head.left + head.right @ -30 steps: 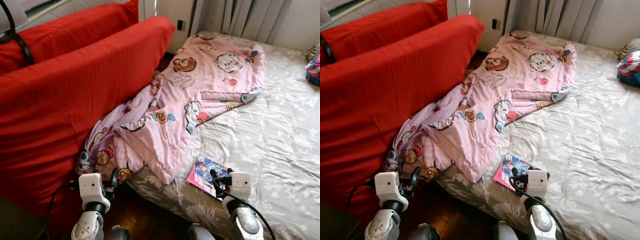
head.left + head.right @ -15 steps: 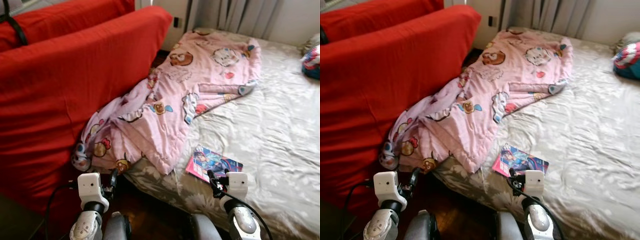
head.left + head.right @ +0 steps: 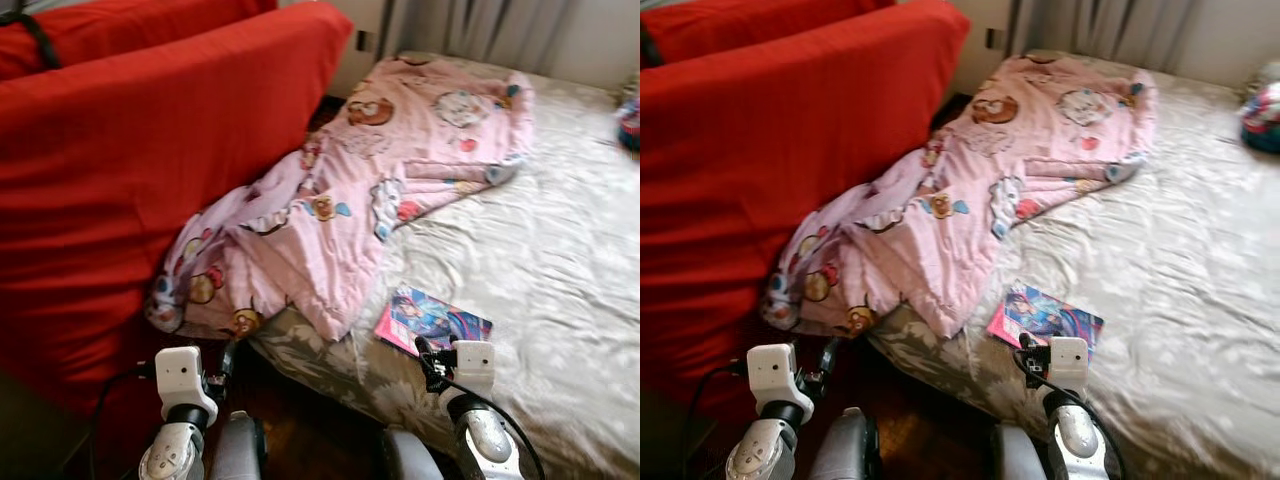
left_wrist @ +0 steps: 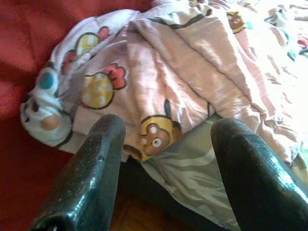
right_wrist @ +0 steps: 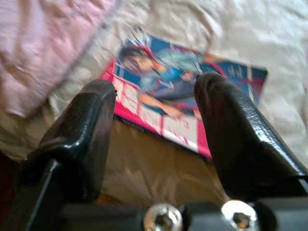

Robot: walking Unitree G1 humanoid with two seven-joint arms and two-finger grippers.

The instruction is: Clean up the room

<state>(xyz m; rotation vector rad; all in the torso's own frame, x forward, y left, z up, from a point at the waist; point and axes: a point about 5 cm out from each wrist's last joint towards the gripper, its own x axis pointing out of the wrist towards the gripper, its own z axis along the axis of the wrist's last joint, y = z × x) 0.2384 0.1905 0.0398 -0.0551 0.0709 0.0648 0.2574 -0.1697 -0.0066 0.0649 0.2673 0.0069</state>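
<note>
Tidying had barely begun, by my judgement: the pink blanket (image 3: 350, 215) lay rumpled, half on the bed (image 3: 560, 260) and half slumped against the red sofa (image 3: 120, 170), and the magazine (image 3: 432, 320) lay near the mattress edge. My right end effector (image 5: 154, 125), spread wide and empty, hovered just short of the magazine. My left end effector (image 4: 166, 168), also wide, faced the blanket's hanging corner.

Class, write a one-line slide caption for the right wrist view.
Open right gripper hovers above a colourful magazine lying on the floral bedsheet.
</note>
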